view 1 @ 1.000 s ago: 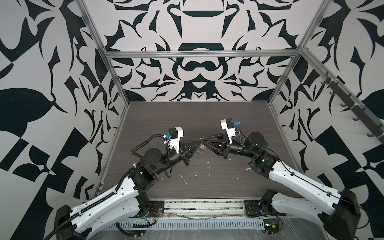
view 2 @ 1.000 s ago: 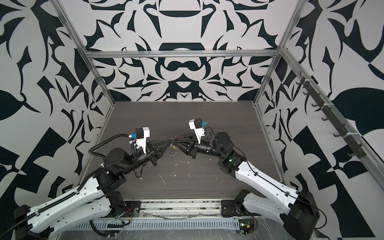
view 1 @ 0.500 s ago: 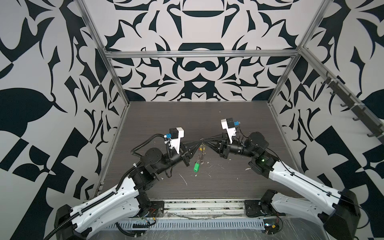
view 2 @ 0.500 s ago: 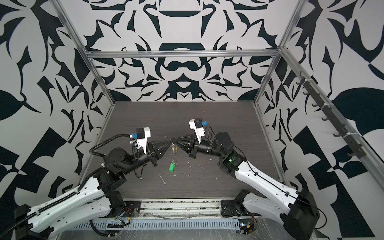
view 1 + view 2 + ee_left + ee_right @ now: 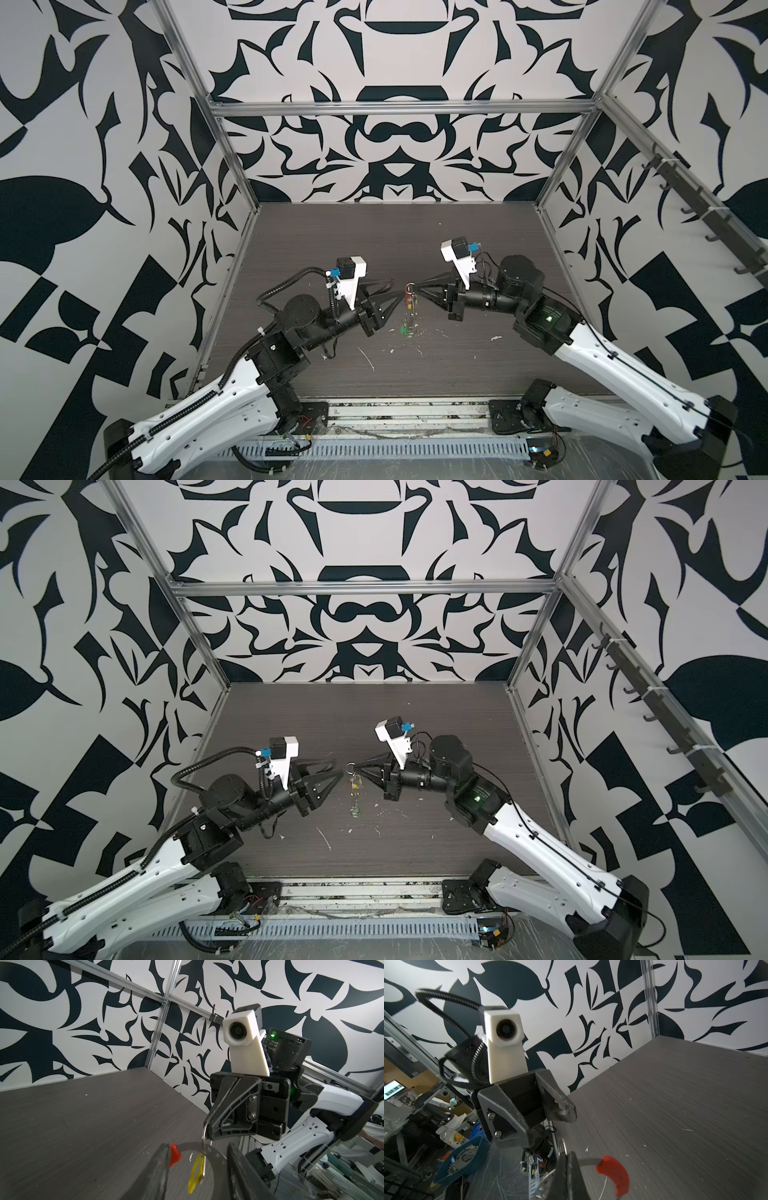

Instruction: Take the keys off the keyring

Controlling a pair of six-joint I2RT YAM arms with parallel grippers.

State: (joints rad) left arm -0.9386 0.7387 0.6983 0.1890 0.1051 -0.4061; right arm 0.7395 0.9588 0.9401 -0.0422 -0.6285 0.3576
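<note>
Right fingers (image 5: pixel 565 1174) clamp the keyring (image 5: pixel 589 1160) wire beside its red sleeve (image 5: pixel 612 1172). Left fingers (image 5: pixel 158 1172), apart, sit just beside the dangling yellow key (image 5: pixel 196 1169). White scraps (image 5: pixel 368 360) litter the surface (image 5: pixel 457 249) around a blurred green key (image 5: pixel 402 331).

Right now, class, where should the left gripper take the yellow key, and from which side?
Grip the yellow key by its head, from the left, opposite the right gripper pinching the keyring: it hangs free before the open left fingers.
</note>
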